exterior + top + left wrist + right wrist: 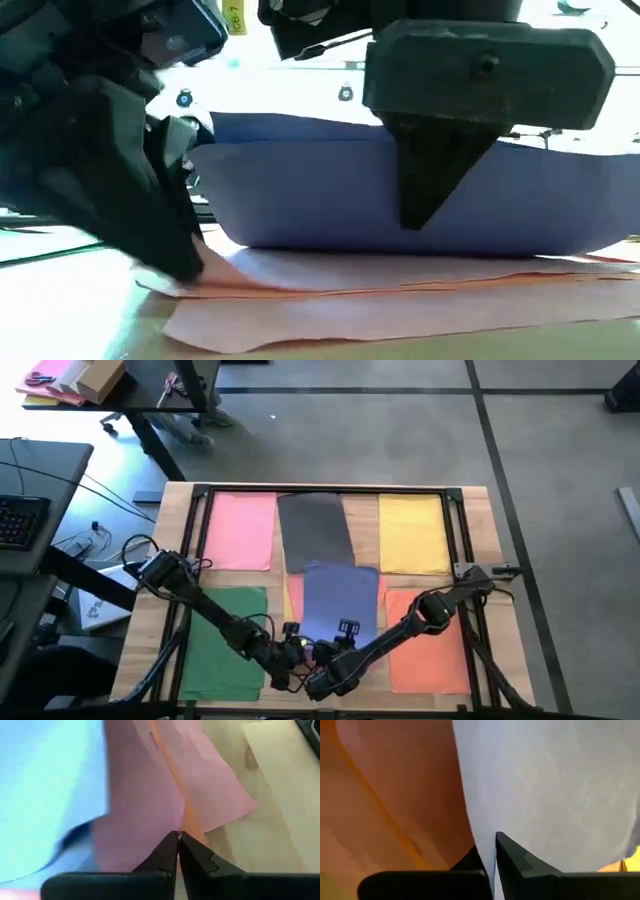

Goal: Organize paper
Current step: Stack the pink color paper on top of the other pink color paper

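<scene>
Pinching blue sheet point(400, 205) with right gripper point(490, 851), fingers closed on its near edge, lifting it bowed over pink/orange sheets point(380, 290) near table's point(480, 500) front edge, middle. Clamping left gripper point(178, 845) shut on the pink sheet point(145, 805) edge just beside it. Other paper lying flat: pink point(240, 530), grey point(315, 525), yellow point(412, 532) along far edge, green point(225, 640) front left, orange point(430, 650) front right. Advising: keeping grip on blue edge only, lifting slow and level, avoiding dragging lower sheets. No containers visible on this table.
</scene>
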Tool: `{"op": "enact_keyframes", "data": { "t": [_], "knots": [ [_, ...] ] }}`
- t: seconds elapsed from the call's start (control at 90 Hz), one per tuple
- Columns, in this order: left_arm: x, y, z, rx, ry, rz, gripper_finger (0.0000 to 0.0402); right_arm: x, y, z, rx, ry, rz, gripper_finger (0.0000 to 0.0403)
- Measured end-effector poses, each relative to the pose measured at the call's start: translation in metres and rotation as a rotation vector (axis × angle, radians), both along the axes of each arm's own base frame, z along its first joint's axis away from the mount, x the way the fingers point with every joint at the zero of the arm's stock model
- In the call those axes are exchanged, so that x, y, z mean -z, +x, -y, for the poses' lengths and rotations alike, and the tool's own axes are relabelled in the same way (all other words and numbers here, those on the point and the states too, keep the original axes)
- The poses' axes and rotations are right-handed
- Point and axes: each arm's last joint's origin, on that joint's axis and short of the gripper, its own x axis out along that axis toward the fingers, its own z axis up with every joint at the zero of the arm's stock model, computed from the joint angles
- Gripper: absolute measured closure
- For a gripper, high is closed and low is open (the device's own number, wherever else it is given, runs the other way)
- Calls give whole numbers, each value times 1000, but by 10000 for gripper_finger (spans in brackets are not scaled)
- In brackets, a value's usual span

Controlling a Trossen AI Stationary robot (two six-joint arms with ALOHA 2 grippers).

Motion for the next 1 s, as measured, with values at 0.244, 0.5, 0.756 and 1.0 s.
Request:
{"op": "enact_keyframes", "data": {
  "t": [0.244, 0.5, 0.756, 1.0],
  "knots": [
    [-45, -26, -5, -10, 85, 9, 401, -3, -6, -7, 17, -30, 33, 403],
    [-78, -72, -32, -64, 227, -187, 401, -2, -11, -20, 15, -13, 71, 403],
    [-127, -117, -88, -275, 415, -358, 402, 22, 4, -34, -71, 155, 167, 403],
    [-147, -153, -128, -499, 345, -640, 401, 29, 5, -30, -64, 164, 171, 403]
  ]
}}
